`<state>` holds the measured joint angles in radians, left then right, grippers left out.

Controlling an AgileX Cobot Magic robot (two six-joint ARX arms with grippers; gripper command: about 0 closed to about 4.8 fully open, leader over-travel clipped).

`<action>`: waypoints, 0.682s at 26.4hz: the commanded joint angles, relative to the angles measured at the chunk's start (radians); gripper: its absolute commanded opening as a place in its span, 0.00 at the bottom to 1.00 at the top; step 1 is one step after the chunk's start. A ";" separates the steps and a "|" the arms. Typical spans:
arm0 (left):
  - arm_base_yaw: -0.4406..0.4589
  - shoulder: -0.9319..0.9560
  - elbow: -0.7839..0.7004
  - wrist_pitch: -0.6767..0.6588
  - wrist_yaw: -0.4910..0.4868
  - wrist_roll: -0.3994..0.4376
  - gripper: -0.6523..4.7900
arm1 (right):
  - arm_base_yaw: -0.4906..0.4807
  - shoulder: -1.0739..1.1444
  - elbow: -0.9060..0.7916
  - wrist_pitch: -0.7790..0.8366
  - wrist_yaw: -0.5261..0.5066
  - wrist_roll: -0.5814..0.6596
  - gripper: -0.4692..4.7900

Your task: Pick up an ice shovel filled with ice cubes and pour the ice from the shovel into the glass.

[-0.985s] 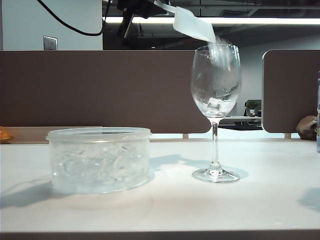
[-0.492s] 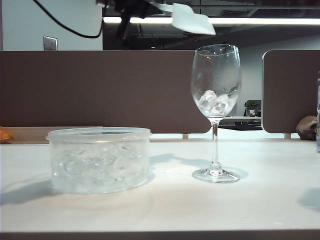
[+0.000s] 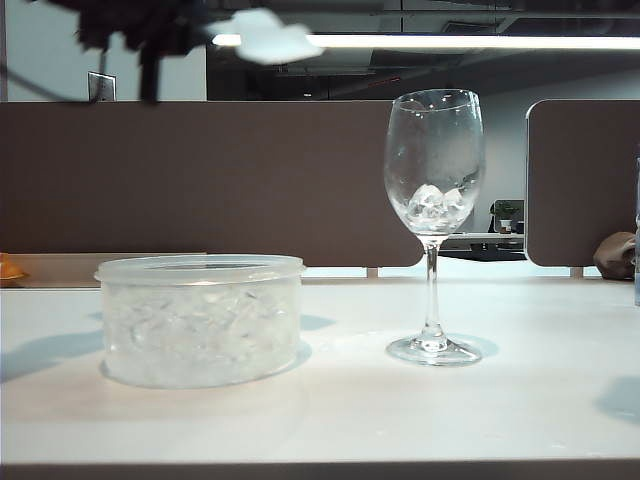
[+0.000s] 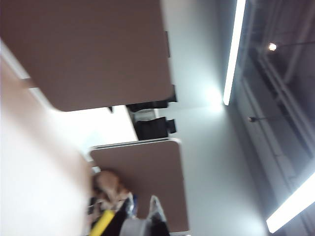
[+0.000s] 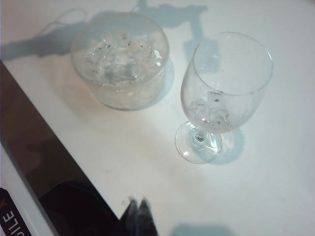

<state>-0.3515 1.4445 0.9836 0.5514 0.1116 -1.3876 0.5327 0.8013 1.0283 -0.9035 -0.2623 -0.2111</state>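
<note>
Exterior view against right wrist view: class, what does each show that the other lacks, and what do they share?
Only the exterior view shows the blurred ice shovel held high by the left end effector, above the tub.

Only the right wrist view shows the shut right end effector over the table.

Both show the tub of ice, the glass and the ice cubes inside it.

A low round clear plastic tub (image 3: 200, 320) with a lipped rim stands on the white counter (image 3: 340, 410), casting a soft shadow to the right in the exterior view. Behind it runs a brown fabric partition panel (image 3: 200, 180), with a second rounded brown panel (image 3: 580, 180) at the right. A long fluorescent ceiling light (image 3: 470, 42) glows above, and a grey wall plate (image 3: 99, 86) sits on the pale wall.
</note>
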 commanded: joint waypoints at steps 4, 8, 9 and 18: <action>0.067 -0.096 -0.196 0.050 0.024 -0.056 0.11 | 0.000 -0.002 0.004 0.010 -0.003 0.001 0.09; 0.076 -0.108 -0.303 0.087 0.024 -0.056 0.11 | 0.000 -0.002 0.004 0.010 -0.003 0.001 0.09; 0.076 -0.108 -0.322 0.087 0.024 -0.056 0.11 | 0.000 -0.002 0.004 0.010 -0.003 0.001 0.09; 0.076 -0.107 -0.482 0.084 -0.025 0.012 0.11 | 0.000 -0.003 0.004 0.010 -0.003 0.001 0.09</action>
<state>-0.2768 1.3407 0.5106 0.6170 0.1085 -1.3861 0.5327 0.8013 1.0283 -0.9039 -0.2619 -0.2111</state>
